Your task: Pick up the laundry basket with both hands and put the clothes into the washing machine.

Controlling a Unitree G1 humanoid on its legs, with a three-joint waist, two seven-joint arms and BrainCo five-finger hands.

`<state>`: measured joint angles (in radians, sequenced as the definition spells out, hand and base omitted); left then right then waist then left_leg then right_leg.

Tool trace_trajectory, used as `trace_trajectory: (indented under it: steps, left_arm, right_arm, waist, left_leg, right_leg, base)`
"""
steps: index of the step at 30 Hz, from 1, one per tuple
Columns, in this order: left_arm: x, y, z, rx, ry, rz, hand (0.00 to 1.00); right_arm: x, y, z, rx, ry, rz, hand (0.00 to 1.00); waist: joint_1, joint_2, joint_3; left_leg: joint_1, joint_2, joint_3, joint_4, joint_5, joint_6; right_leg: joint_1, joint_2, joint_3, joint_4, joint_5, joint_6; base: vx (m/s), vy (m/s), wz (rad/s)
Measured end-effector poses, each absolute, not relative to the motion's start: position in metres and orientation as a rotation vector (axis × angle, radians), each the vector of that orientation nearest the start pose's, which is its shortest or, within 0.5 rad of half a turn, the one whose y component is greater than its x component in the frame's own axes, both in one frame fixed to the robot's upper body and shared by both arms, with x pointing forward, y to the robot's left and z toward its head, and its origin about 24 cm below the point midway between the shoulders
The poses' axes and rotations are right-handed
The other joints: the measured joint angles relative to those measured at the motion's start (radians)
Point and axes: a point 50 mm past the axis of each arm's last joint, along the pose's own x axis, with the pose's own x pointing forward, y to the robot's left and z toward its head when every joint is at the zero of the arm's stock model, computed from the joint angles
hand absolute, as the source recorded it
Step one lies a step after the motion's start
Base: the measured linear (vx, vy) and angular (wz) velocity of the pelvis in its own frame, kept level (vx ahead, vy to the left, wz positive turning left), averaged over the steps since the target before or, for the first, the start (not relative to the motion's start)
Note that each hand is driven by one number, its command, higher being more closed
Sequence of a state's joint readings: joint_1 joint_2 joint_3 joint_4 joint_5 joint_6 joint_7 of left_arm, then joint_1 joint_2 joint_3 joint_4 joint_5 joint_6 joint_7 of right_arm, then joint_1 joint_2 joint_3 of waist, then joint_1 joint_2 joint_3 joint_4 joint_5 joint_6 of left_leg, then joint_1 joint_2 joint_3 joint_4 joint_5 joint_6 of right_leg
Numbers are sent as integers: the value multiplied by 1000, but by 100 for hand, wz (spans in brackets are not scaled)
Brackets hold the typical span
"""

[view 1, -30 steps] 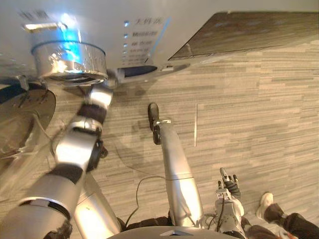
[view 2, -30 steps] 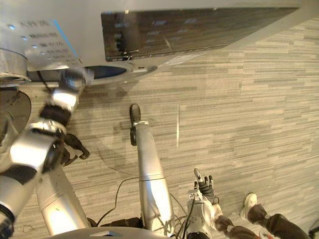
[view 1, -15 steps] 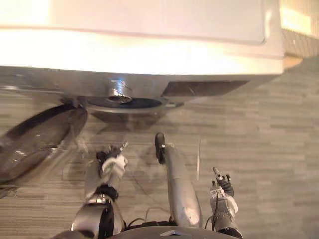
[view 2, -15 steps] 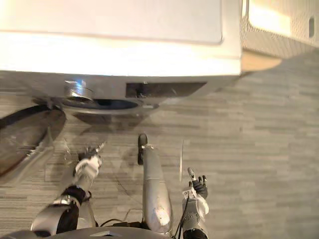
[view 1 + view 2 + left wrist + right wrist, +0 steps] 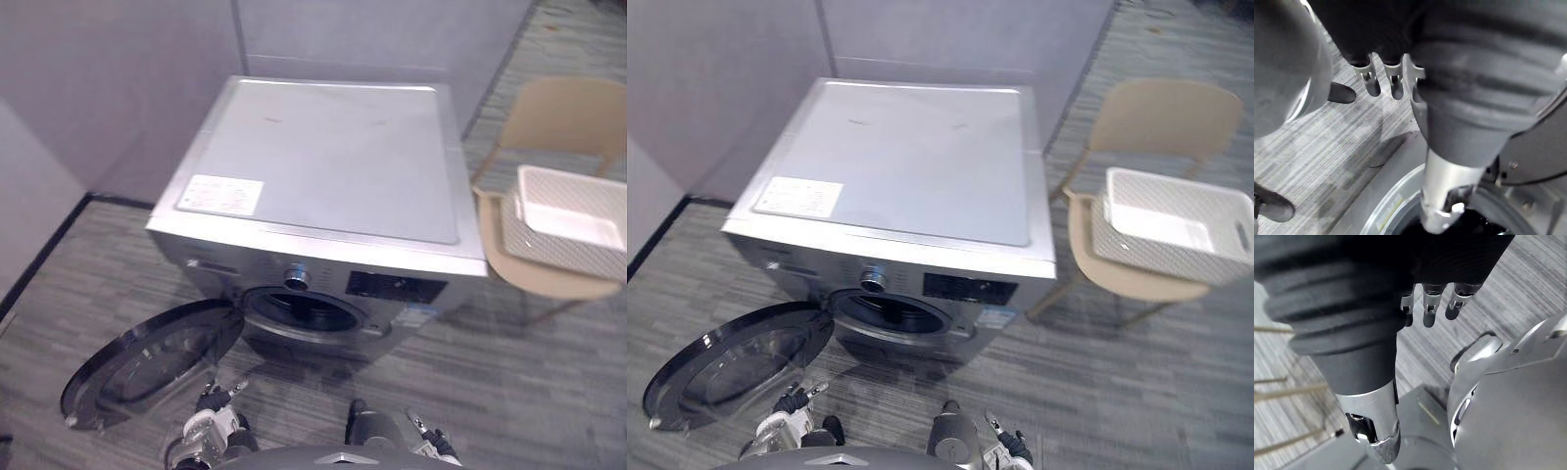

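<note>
Hands hang low and empty with fingers relaxed, left hand (image 5: 211,425) near the open door (image 5: 147,362), right hand (image 5: 1005,446) nearer the white laundry basket (image 5: 1156,250), which sits on the chair (image 5: 1161,117) well right of the washing machine (image 5: 323,166).

A chair (image 5: 1161,116) right of the washing machine (image 5: 911,157) apparently bears the laundry basket (image 5: 1146,257).

Left hand (image 5: 209,427), right hand (image 5: 1005,446) low, fingers (image 5: 1372,81) relaxed

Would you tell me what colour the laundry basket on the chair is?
The basket is white, clearest in the right eye view.
</note>
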<state>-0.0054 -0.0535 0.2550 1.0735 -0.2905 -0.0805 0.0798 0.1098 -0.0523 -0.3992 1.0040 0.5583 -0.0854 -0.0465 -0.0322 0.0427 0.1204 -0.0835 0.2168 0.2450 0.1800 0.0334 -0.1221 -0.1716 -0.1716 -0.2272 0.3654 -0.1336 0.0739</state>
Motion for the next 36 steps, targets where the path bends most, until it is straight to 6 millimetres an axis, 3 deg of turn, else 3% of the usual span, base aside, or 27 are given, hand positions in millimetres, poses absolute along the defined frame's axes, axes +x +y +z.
trace_trajectory:
  steps: [1,2,3,5,7,8,9,11,12,13,14,16,17,20,24,25,27,29,30,33,36]
  left_arm:
    - [120,167,-158,-384,984,449,0]
    - [127,177,-155,-379,957,471,0]
    - [122,179,-156,-383,966,487,0]
    - [105,179,-162,-407,1012,517,0]
    - [103,183,-162,-411,1021,533,0]
    - [95,188,-164,-398,1046,544,0]
    - [93,188,-165,-394,1062,545,0]
    - [99,180,-165,-368,1072,485,0]
    - [104,178,-164,-355,1065,461,0]
    - [112,175,-162,-309,1055,405,0]
    - [120,178,-159,-237,1039,355,0]
    - [132,178,-153,-153,998,281,0]
    - [148,171,-145,-112,932,207,0]
    - [180,147,-121,-52,755,37,0]
    - [198,136,-92,-35,571,-86,0]
    - [196,138,-89,-36,555,-92,0]
    - [193,144,-77,-42,488,-92,0]
    - [202,145,-55,-59,381,-99,0]
    - [211,146,-38,-89,297,-91,0]
    - [221,141,-8,-129,159,-102,0]
    - [228,150,16,-180,41,-12,0]
  right_arm:
    - [85,-230,-155,581,883,-775,0]
    - [91,-226,-155,600,879,-768,0]
    - [98,-230,-153,595,863,-757,0]
    - [104,-241,-149,566,840,-753,0]
    - [115,-241,-146,569,821,-737,0]
    - [115,-236,-148,579,827,-731,0]
    - [116,-230,-149,595,828,-725,0]
    - [116,-231,-148,604,823,-729,0]
    - [113,-231,-149,604,829,-734,0]
    - [104,-224,-153,630,853,-751,0]
    - [97,-215,-157,655,883,-756,0]
    - [82,-204,-163,674,930,-767,0]
    - [76,-202,-165,674,950,-771,0]
    - [87,-206,-162,667,924,-759,0]
    - [93,-212,-160,656,902,-755,0]
    - [93,-212,-160,655,899,-756,0]
    - [92,-212,-159,645,892,-750,0]
    - [96,-212,-156,651,857,-746,0]
    - [87,-210,-155,655,845,-754,0]
    - [82,-204,-156,672,842,-757,0]
    - [76,-201,-158,680,858,-773,0]
  waist:
    - [0,-4,-10]
    - [7,-12,-6]
    - [16,-8,-5]
    - [20,19,-21]
    - [8,9,-17]
    - [9,-4,-24]
    - [1,4,-23]
    - [-13,23,-25]
    - [-17,24,-24]
    - [-29,35,-42]
    - [-30,-24,-40]
    - [-30,-81,-58]
    - [-33,-91,-62]
    - [-13,-84,-47]
    - [10,-73,-37]
    - [12,-69,-35]
    - [15,-56,-35]
    - [15,-53,-19]
    - [20,-59,-20]
    - [35,-89,-33]
    - [31,-113,-48]
  left_leg:
    - [2,-2,-11,-30,21,-5]
    - [-44,24,5,226,-118,24]
    - [-74,52,-2,479,-179,50]
    - [-31,57,-31,677,-175,42]
    - [6,33,-22,646,-179,40]
    - [63,9,-19,570,-214,29]
    - [68,13,-26,568,-261,30]
    - [66,14,-69,516,-371,-13]
    - [66,11,-70,477,-402,-11]
    - [64,-15,-82,358,-456,43]
    - [48,-58,-87,307,-423,48]
    - [50,-103,-90,183,-367,50]
    - [-4,-113,-102,199,-347,49]
    - [-94,-158,-107,220,-298,85]
    - [-142,-175,-104,208,-278,110]
    - [-127,-163,-104,197,-274,110]
    - [-91,-130,-96,152,-234,143]
    - [-73,-115,-105,106,-194,158]
    - [-67,-104,-129,106,-184,154]
    - [-69,-113,-162,67,-160,147]
    - [-64,-141,-167,-48,-101,123]
  right_leg:
    - [0,3,-13,-22,6,-10]
    - [15,-19,-47,-23,14,-20]
    - [34,-16,-53,-5,14,-20]
    - [73,-11,-55,22,14,-19]
    - [116,-14,-41,-25,27,-2]
    - [134,-26,-40,-81,54,-19]
    - [131,-20,-45,-101,81,-10]
    - [102,-10,-66,-104,114,3]
    - [96,-9,-72,-109,121,13]
    - [72,-10,-87,-126,135,21]
    - [61,-33,-73,-139,155,20]
    - [75,-39,-61,-206,180,-3]
    - [97,-35,-70,-248,208,10]
    - [51,-81,-86,-274,235,42]
    - [-4,-95,-88,-271,299,5]
    - [0,-80,-87,-269,332,-15]
    - [-7,-43,-68,-259,463,-15]
    - [-62,-31,-16,-24,355,-29]
    - [-93,6,35,218,294,-22]
    - [-103,48,75,320,263,-23]
    - [-53,53,63,208,139,-22]
  base:
    - [-71,-14,64]
    - [-72,38,29]
    - [-96,96,16]
    - [-76,132,6]
    - [-130,152,3]
    - [-173,154,-9]
    - [-265,256,-1]
    - [-235,223,24]
    - [-200,225,50]
    - [-279,252,56]
    - [-266,208,59]
    - [-101,72,64]
    - [13,4,70]
    - [-109,86,34]
    - [-54,95,7]
    - [0,87,-15]
    - [-6,121,-12]
    - [-22,76,26]
    - [-7,24,38]
    - [-70,-24,32]
    - [-40,-116,43]
